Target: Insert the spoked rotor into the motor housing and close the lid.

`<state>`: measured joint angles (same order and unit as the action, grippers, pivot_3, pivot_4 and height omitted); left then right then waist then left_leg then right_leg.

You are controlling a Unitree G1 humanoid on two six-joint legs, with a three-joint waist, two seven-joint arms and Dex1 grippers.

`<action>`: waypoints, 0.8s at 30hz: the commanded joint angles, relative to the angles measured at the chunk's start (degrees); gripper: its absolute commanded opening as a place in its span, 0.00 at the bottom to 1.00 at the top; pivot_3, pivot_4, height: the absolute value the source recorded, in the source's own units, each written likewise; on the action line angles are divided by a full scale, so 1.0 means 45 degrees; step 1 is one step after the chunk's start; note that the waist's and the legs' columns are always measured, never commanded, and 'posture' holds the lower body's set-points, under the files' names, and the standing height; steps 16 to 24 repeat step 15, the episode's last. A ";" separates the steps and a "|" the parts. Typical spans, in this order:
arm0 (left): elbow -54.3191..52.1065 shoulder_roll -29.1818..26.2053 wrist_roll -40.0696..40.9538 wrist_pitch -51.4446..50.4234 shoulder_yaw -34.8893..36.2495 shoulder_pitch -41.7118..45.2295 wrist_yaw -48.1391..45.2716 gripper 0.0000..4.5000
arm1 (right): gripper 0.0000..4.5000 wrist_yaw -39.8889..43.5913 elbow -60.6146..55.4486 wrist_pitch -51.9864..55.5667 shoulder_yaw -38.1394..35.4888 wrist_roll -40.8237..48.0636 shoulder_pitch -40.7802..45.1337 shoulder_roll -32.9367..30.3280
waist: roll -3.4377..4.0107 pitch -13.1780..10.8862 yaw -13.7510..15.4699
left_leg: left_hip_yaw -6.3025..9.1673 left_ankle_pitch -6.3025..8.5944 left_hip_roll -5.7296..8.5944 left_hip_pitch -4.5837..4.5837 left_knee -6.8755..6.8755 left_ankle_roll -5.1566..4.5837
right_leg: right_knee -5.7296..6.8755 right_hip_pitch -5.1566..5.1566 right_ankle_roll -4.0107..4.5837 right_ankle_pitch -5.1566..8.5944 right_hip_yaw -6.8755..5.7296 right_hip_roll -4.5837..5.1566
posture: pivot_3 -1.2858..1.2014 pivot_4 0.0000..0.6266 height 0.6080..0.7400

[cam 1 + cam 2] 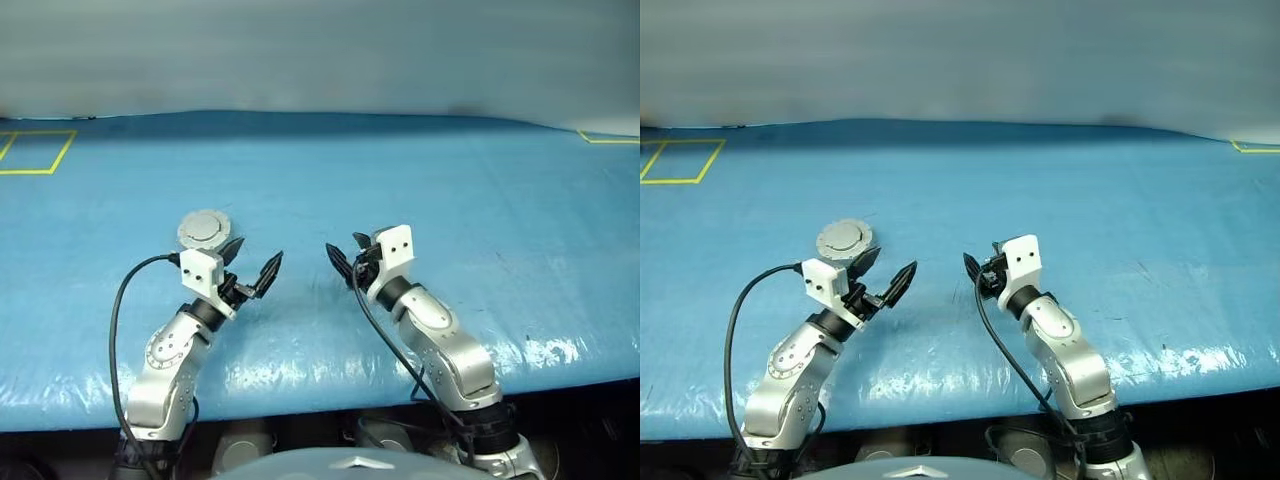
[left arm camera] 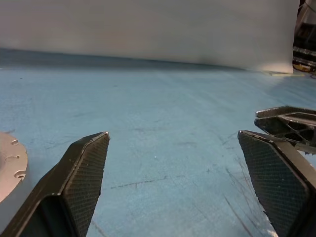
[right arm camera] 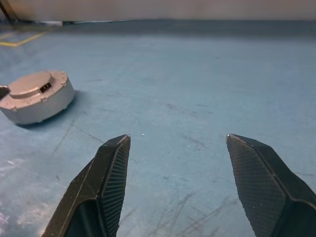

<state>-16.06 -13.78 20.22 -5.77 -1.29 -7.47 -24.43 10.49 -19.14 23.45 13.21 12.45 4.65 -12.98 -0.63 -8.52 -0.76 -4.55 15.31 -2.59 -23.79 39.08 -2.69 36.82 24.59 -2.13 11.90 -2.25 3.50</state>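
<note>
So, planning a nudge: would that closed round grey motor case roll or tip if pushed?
Probably neither. The closed round grey motor case lies flat and squat on the blue table cover, so it should slide. It looks rigid, likely metal, so fairly heavy for its size.

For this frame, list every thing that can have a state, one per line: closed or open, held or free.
Motor housing: flat on the blue table, free of both grippers.
Lid: closed over the housing, plain grey side up.
Left gripper: open, empty, beside the housing.
Right gripper: open, empty, apart from the housing.
</note>
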 commanded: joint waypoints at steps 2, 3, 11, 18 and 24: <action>-0.0793 0.0088 -0.0548 0.0526 0.0202 -0.0620 0.0408 0.99 | 0.72 -0.0771 -0.0464 -0.0873 -0.0028 -0.1459 -0.0824 0.0092 | -0.0001 0.0001 0.0024 | 0.0001 0.0000 -0.0001 0.0002 0.0000 0.0000 | 0.0000 -0.0001 -0.0023 0.0015 -0.0001 0.0002 | 0.52 0.24 1.00; -0.0820 0.0320 -0.0492 0.0440 0.0323 -0.0737 0.0722 0.99 | 0.72 -0.0992 -0.0444 -0.0841 -0.0150 -0.1506 -0.1080 0.0316 | -0.0001 0.0001 0.0035 | 0.0002 0.0000 -0.0002 0.0001 -0.0001 0.0001 | 0.0001 0.0001 -0.0024 0.0016 -0.0002 0.0003 | 0.52 0.24 1.00; -0.0677 0.0622 -0.0716 0.0560 0.0434 -0.1094 0.1102 0.99 | 0.72 -0.1049 -0.0477 -0.0833 0.0125 -0.2243 -0.1917 0.0829 | -0.0004 0.0001 0.0029 | 0.0006 0.0002 -0.0004 -0.0002 0.0001 -0.0002 | 0.0002 0.0003 -0.0023 0.0017 -0.0003 0.0004 | 0.52 0.24 1.00; -0.0447 0.0521 -0.1125 0.0658 0.0159 -0.0941 0.1004 0.99 | 0.72 -0.1142 -0.0342 -0.0699 -0.0287 -0.2210 -0.1732 0.1176 | -0.0004 0.0001 0.0032 | 0.0009 0.0001 -0.0004 -0.0001 0.0002 -0.0002 | 0.0002 0.0002 -0.0024 0.0018 -0.0006 0.0003 | 0.52 0.24 1.00; -0.0447 0.0521 -0.1125 0.0658 0.0159 -0.0941 0.1004 0.99 | 0.72 -0.1142 -0.0342 -0.0699 -0.0287 -0.2210 -0.1732 0.1176 | -0.0004 0.0001 0.0032 | 0.0009 0.0001 -0.0004 -0.0001 0.0002 -0.0002 | 0.0002 0.0002 -0.0024 0.0018 -0.0006 0.0003 | 0.52 0.24 1.00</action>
